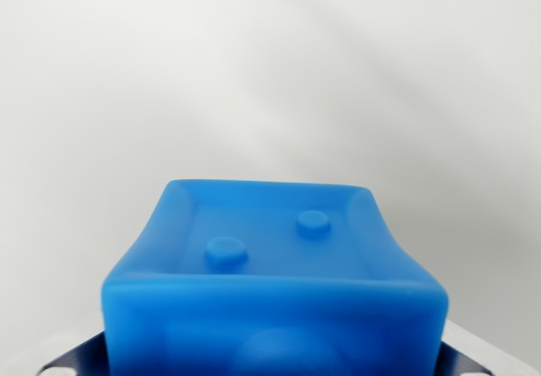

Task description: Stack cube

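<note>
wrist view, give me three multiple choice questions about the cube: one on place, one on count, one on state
1. Where does the cube sit in the wrist view?
A. bottom centre
B. top left corner
C. far right edge

2. How many round studs show on the cube's recessed face?
A. none
B. two
C. five

3. What lies behind the cube?
A. a second cube
B. a person's hand
C. only a plain pale surface

Answers:
1. A, the cube fills the lower middle of the picture and is cut by the bottom edge.
2. B, one stud is nearer and to the left, and another stud is further back and to the right.
3. C, the pale surface above the cube is bare.
</note>
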Motion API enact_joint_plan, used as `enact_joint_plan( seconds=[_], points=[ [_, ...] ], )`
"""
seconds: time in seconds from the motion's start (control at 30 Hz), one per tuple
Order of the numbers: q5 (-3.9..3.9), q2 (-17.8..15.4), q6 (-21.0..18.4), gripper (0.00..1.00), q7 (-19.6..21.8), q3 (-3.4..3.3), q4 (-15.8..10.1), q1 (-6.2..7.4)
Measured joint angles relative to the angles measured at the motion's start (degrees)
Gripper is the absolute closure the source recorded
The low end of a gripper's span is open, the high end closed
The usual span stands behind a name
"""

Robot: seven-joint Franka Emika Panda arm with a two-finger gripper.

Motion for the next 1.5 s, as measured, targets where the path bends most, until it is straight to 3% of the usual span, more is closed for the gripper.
enact_joint_plan(
  seconds=[1.5],
  points=[
    [0.19, 7.2, -3.4, 1.0, 27.0, 0.55, 10.7, 7.36]
  ],
)
